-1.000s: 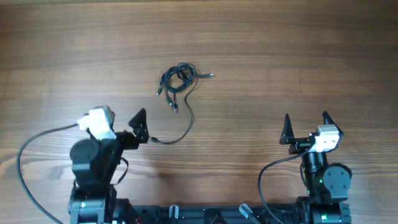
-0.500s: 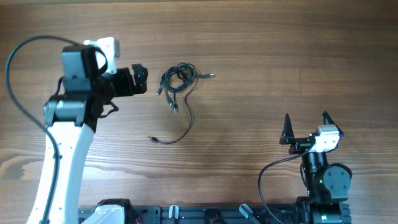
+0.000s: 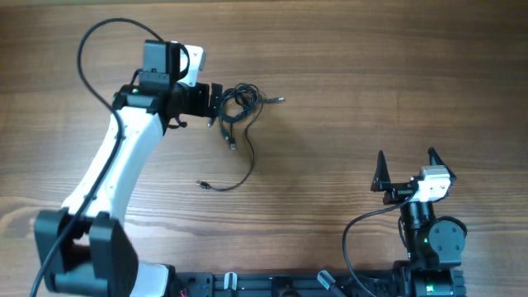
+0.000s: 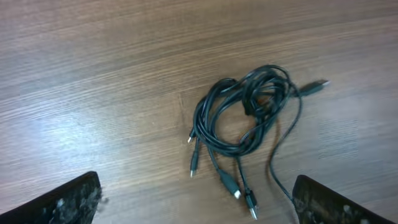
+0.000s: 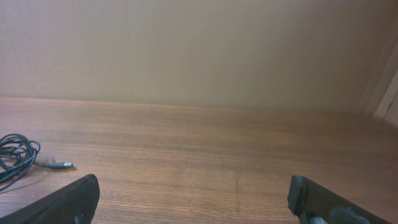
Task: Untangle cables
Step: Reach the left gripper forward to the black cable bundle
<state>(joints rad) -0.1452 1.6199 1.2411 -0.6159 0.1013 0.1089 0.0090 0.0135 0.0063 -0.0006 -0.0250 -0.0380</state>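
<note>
The cables (image 3: 239, 99) are lying upper-centre on the surface (image 3: 355, 49), just right of the left claw (image 3: 219, 101), whose fingers are standing wide apart. Thin dark cords are bunching in a knotted coil, one tail trailing downward, one plug pointing right. The right claw (image 3: 406, 157), lower right, is gaping too.

No readable text, label or number appears.

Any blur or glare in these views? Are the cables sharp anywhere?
Overhead: even light, no glare, cables small but crisp. Left wrist: cables sharp, left hand's fingers blurred in the bottom corners. Right wrist: softer, right hand's fingers blurred too, cables cropped at the left edge.
</note>
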